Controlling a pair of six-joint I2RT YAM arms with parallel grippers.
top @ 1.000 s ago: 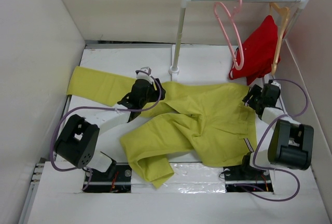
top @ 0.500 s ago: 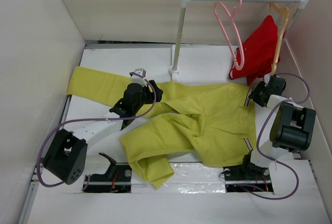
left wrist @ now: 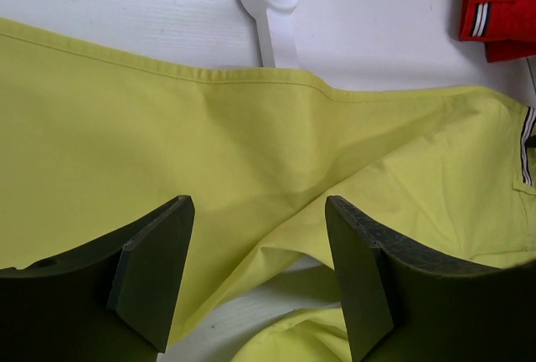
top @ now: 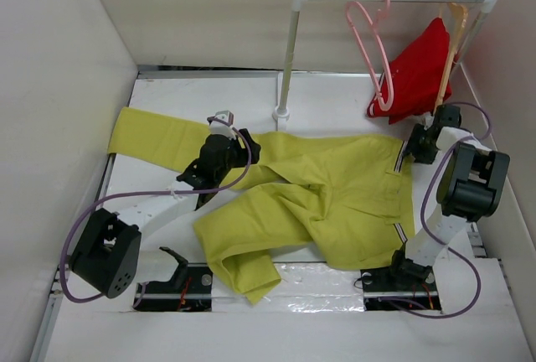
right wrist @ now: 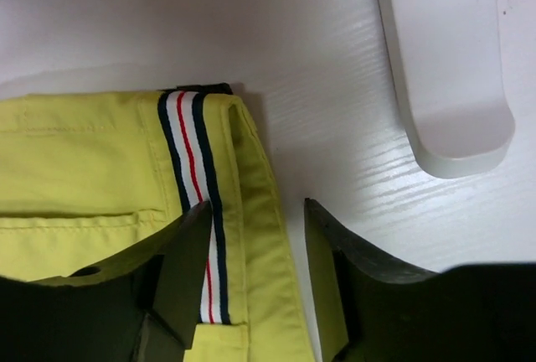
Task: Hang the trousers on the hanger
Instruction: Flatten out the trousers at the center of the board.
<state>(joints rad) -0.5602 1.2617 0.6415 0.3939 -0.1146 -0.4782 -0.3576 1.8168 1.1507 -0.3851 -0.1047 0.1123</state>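
The yellow-green trousers (top: 335, 186) lie spread across the table, one leg reaching far left. The pink hanger (top: 368, 43) hangs empty on the rail at the back right. My left gripper (top: 244, 144) hovers open over the upper leg near the crotch. In the left wrist view its fingers (left wrist: 159, 261) stand wide above a fold of the trousers (left wrist: 126, 127). My right gripper (top: 409, 154) is at the waistband's back corner. It is part open (right wrist: 255, 236) and closing, with the waistband edge and striped lining (right wrist: 188, 152) between its fingers, which are not pressed on the cloth.
A red garment (top: 419, 69) hangs on a tan wooden hanger (top: 452, 35) beside the pink one. The rack's post (top: 289, 52) and white base (top: 280, 113) stand just behind the trousers; its other foot (right wrist: 448, 69) lies right of my right gripper. Walls enclose three sides.
The right gripper has moved back along the waistband to its far corner. The left arm's elbow has dropped left and its gripper slid slightly left. The red garment has shifted a little.
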